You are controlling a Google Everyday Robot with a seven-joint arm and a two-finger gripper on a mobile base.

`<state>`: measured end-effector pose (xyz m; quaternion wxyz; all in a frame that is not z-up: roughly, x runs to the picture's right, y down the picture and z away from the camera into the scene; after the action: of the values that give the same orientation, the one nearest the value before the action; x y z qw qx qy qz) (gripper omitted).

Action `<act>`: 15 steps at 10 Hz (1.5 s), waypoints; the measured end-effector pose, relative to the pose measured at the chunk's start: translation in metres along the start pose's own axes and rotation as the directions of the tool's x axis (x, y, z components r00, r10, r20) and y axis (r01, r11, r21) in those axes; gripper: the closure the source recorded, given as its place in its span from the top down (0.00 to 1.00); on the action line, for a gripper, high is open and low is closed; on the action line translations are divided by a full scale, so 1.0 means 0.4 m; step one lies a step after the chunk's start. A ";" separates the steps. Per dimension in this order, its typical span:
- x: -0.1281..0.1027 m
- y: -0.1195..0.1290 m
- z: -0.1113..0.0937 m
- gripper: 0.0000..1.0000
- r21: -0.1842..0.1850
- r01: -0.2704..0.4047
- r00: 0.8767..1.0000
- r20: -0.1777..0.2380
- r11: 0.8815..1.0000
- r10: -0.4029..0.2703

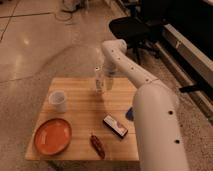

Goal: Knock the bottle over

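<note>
The white arm [150, 115] fills the right of the view; its thick, smooth, rounded near segment rises from the lower right corner, a slimmer link runs up and to the left over the table, and at a rounded elbow beyond the far edge it bends sharply downward; the last link hangs close to vertical, ending in the gripper [108, 84] low over the far part of the table [80, 112]; the gripper is just beside the bottle [99, 81], on its right, and whether the two touch cannot be told; whether the gripper is set wide or narrow cannot be told either, and nothing shows in its hold.

One bottle stands upright near the middle of the table's far edge; it is slim, clear plastic, with a pale cap and a whitish band.

One cup [58, 101], translucent white and round, stands upright at the left, well apart from the bottle; one round orange plate [52, 136], shallow and smooth, lies at the near left corner; one dark red, elongated object [97, 145] lies near the front edge, right of the plate; one flat rectangular packet [115, 125], dark with a white patch, lies at an angle right of centre; one blue item [129, 114] shows beside it, partly hidden by the arm.

The table is one low square of pale wooden planks; it stands on a glossy speckled floor [35, 45]; one black office chair [131, 27] stands behind it.
</note>
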<state>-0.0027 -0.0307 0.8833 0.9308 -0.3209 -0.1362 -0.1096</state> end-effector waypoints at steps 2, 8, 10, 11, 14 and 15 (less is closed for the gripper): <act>-0.039 0.048 -0.003 0.65 -0.010 0.056 0.998 0.012 0.998 -0.056; -0.029 0.092 -0.011 0.65 0.017 0.118 0.989 -0.088 0.993 -0.116; 0.019 0.068 -0.039 0.65 0.049 0.092 0.986 -0.143 0.995 -0.084; 0.051 0.048 -0.061 0.65 0.073 0.068 0.984 -0.170 0.995 -0.054; 0.059 -0.010 -0.102 0.65 0.137 0.037 0.984 -0.175 0.990 -0.012; 0.049 -0.026 -0.109 0.65 0.152 0.034 0.986 -0.169 0.988 -0.008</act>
<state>0.0206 -0.0683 0.8626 0.9598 -0.2362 -0.0685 -0.1352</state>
